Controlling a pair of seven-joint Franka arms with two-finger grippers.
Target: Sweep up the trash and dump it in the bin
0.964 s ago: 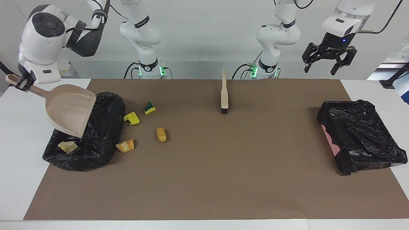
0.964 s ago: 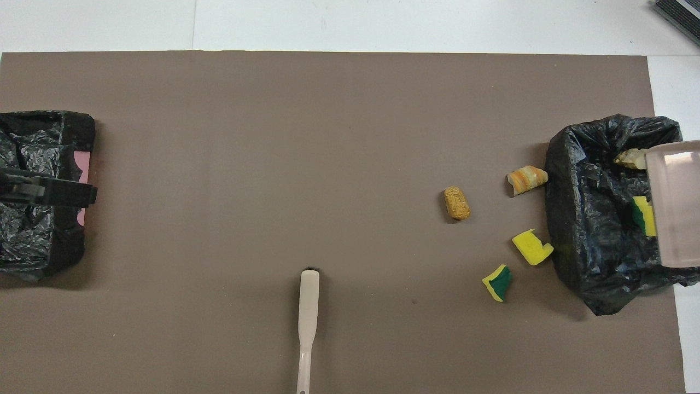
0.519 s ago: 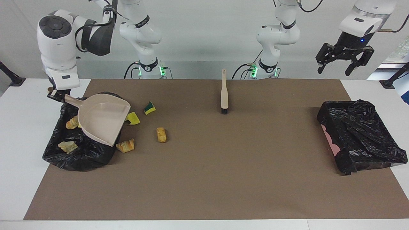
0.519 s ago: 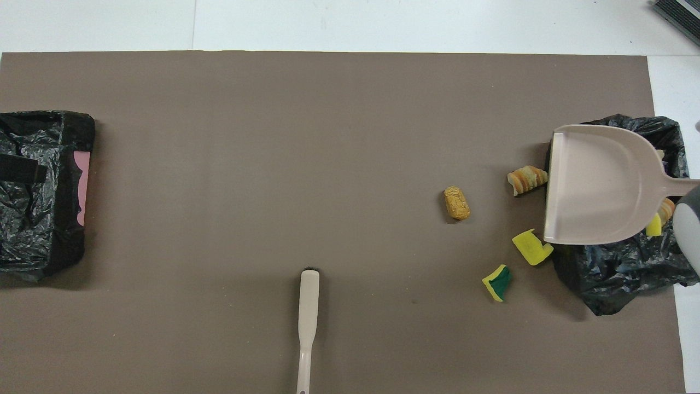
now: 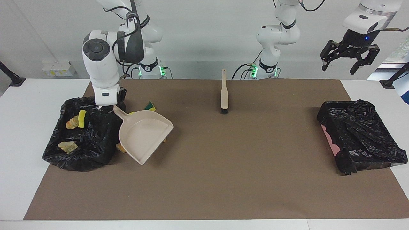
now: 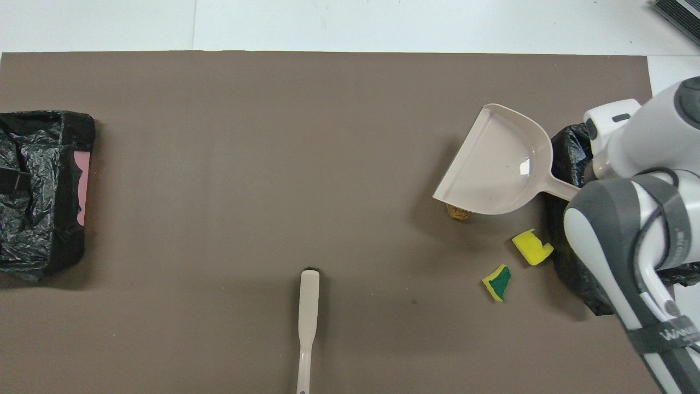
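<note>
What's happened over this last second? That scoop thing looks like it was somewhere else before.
The right gripper, shut on the dustpan handle, has swung it from tipped above the bin at its end of the table out over the scraps beside it. The pan looks empty. The left gripper, open, rose a little. The brush and the other bin stayed put.

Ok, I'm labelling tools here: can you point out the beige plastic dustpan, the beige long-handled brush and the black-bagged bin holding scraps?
beige plastic dustpan (image 5: pixel 142 135): facing view, inside of the scoop.
beige long-handled brush (image 5: pixel 224 99): facing view, the head's back.
black-bagged bin holding scraps (image 5: pixel 92 150): facing view, bag wall.
</note>
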